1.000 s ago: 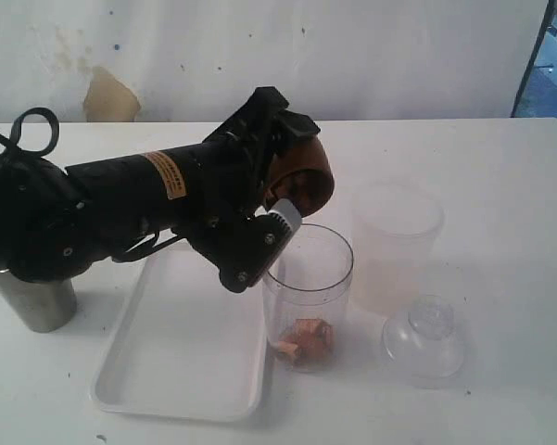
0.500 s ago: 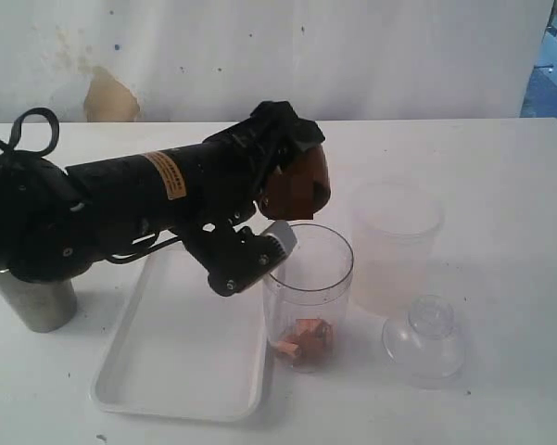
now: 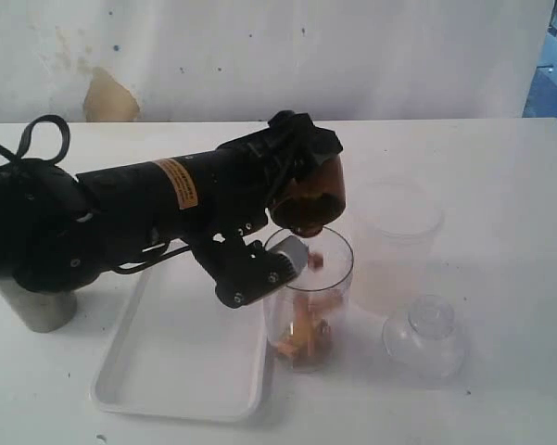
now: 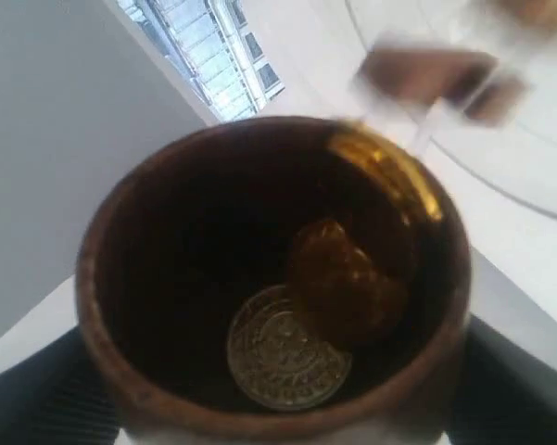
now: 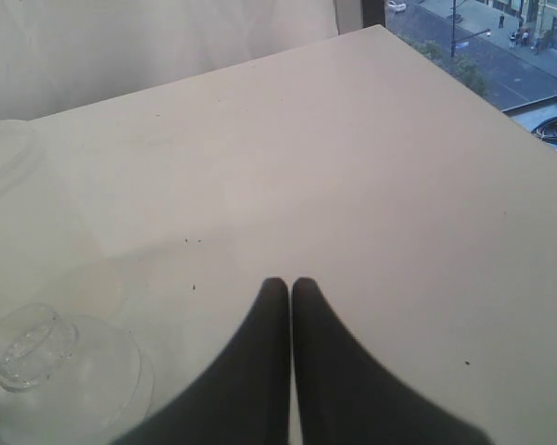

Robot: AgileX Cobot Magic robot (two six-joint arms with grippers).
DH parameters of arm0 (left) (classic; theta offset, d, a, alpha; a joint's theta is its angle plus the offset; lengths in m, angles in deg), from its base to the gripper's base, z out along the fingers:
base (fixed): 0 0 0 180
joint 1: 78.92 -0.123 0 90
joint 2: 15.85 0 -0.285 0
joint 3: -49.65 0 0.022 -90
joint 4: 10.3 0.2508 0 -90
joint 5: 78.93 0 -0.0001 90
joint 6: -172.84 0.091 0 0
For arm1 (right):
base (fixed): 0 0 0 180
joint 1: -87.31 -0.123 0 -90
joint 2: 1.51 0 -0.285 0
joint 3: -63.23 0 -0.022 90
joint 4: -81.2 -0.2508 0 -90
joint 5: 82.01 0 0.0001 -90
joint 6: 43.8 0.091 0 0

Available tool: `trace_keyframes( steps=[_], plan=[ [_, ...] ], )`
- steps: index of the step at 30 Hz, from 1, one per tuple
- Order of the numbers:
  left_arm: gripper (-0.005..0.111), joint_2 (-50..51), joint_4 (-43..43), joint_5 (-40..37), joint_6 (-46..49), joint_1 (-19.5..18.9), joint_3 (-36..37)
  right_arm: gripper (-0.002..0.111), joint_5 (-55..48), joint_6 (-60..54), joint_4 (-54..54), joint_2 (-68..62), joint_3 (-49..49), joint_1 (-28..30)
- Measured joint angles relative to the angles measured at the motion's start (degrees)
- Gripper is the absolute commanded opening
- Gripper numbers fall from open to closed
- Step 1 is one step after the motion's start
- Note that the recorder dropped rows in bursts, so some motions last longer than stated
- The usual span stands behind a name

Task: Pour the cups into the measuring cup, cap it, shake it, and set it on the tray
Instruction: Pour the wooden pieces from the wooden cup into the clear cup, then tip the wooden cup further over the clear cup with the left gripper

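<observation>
Looks like pour one is mid-way: the left gripper is clamped around the brown wooden cup, tipping it over the clear measuring cup, which stands just beside the tray. Bits are dropping in, though some gold coins haven't left the wooden cup. The steel tumbler stands by itself, the dome lid lies on the table, and the right gripper is pinched together on nothing, so I'd say the second pour, capping, shaking and traying are all left.

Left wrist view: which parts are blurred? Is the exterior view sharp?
Left wrist view: brown shapes beyond the brown cup are motion-smeared, while the coins inside are fairly clear. Exterior view: pieces falling in the measuring cup look streaked; the rest is sharper.
</observation>
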Motion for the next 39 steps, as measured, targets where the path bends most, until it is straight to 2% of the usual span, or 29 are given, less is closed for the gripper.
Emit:
trace_keyframes(
  steps=[21,39],
  plan=[
    [0.000,0.00,2.62,2.21,2.06,0.00,0.00,0.000,0.00,0.00,0.00,0.00,0.00,0.00],
    [0.000,0.00,11.63,2.83,2.16,0.23,0.00,0.000,0.00,0.00,0.00,0.00,0.00,0.00]
  ],
)
